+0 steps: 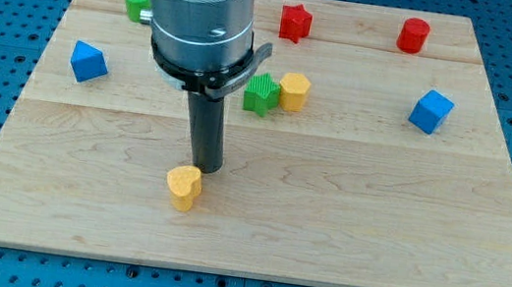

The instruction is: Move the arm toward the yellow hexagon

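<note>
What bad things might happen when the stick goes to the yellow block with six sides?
My tip sits beside the yellow heart-shaped block, so starting off carelessly might nudge it. The yellow hexagon block touches the green star-shaped block; coming from the view's left may shove the green one first, pushing both away.

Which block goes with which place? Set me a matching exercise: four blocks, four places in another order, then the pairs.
1. yellow hexagon
2. yellow heart
3. red cylinder
4. blue cube

A. the view's top right
B. just below-left of my tip
C. touching the green block
D. the view's right, below the cylinder

Pairs: 1-C, 2-B, 3-A, 4-D
</note>
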Controlling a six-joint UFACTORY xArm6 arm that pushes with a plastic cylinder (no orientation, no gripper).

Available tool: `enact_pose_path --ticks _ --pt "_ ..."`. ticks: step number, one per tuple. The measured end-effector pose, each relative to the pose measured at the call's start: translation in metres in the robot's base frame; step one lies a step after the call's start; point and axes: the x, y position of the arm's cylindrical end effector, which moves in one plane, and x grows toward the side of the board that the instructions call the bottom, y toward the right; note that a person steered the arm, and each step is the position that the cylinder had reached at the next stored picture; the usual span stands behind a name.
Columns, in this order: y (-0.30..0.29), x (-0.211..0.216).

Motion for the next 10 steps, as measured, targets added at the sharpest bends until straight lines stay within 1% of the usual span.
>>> enact_pose_path --ticks 1,2,5,6,7,8,10 --pt "0.000 -0.004" --pt "0.000 -0.019" --pt "0.000 -0.104" --pt "-0.003 -0.121" --pt "-0.003 -0.156" --pt "0.017 -0.157" --pt "0.017 -0.163"
